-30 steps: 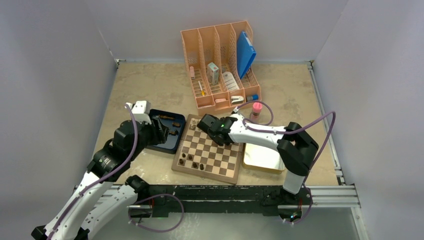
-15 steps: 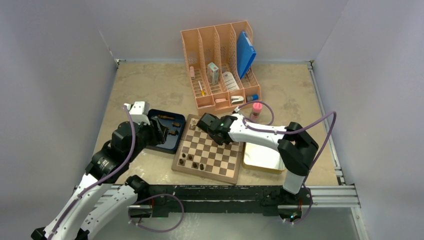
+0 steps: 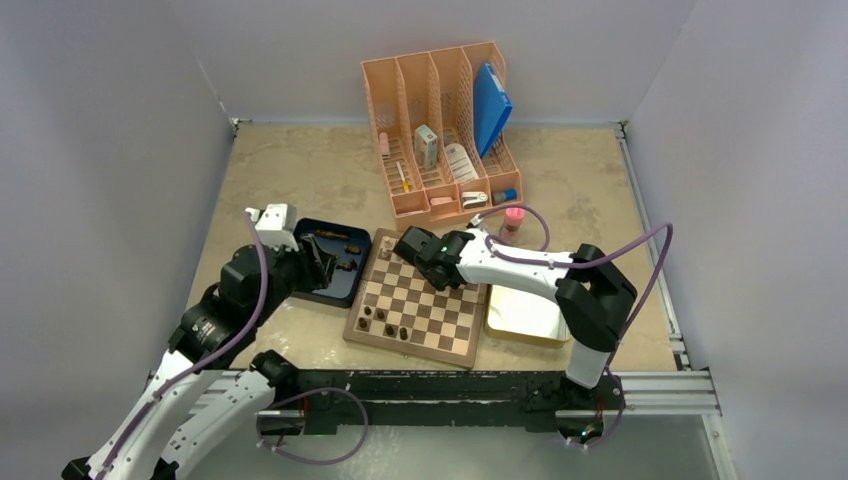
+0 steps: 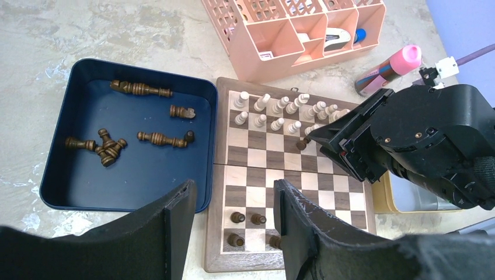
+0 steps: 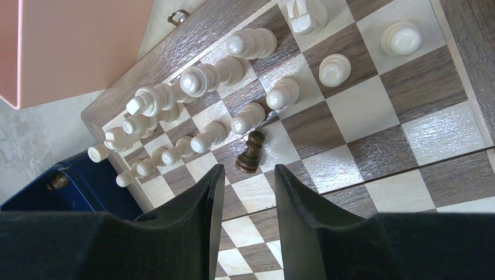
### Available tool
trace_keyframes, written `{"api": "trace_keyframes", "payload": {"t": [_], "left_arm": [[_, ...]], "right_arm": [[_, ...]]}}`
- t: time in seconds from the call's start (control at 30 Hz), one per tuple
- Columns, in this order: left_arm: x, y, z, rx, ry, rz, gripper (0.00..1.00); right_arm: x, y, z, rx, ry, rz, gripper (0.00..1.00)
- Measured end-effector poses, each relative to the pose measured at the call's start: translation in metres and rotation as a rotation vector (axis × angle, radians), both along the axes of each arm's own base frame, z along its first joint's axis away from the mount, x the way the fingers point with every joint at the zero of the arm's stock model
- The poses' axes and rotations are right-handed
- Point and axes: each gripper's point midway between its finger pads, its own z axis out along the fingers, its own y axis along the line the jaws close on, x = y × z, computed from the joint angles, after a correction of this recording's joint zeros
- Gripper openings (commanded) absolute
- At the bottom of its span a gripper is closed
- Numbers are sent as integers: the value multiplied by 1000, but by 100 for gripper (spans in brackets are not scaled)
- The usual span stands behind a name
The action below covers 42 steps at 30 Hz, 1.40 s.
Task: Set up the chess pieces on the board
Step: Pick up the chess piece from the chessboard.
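Note:
The board (image 3: 405, 348) lies in the table's middle. Pale figures (image 5: 204, 76) fill its far two rows. A few dark pieces (image 4: 237, 217) stand at its near left corner. Several more dark pieces (image 4: 160, 139) lie in the dark blue tray (image 4: 134, 175) left of the board. One dark pawn (image 5: 252, 153) lies alone on its side just in front of the pale pawns. My right gripper (image 5: 246, 175) is open and empty, its fingertips just short of that pawn. My left gripper (image 4: 233, 192) is open and empty, above the tray.
A pink desk organizer (image 3: 440, 130) with a blue folder stands behind the board. A pink-capped bottle (image 3: 513, 222) stands right of it. A shallow tin (image 3: 525, 315) lies against the board's right side, under the right arm. Walls close in the table on three sides.
My left arm has barely moved. My right gripper has barely moved over the board's far part. No piece has moved.

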Motion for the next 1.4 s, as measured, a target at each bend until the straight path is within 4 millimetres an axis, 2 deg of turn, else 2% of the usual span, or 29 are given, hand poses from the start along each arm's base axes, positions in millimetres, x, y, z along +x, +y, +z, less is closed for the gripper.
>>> {"api": "trace_keyframes", "payload": {"t": [0.4,0.73,1.0,1.4], "left_arm": [[-2,1,3,-9,-13,-1,50],[-3,2,5,-15,-22,-1,50],[-3,2,6,-15,-23,-1,51],[-4,2,6,-17,-26,-2,51]], "right_arm": [[0,1,0,13,2,-18,41],[-5,2,-22,-12,55,-13,41],[-5,3,-22,-8,53,-15,41],[-3,5,-24,-14,53,-9,26]]}}
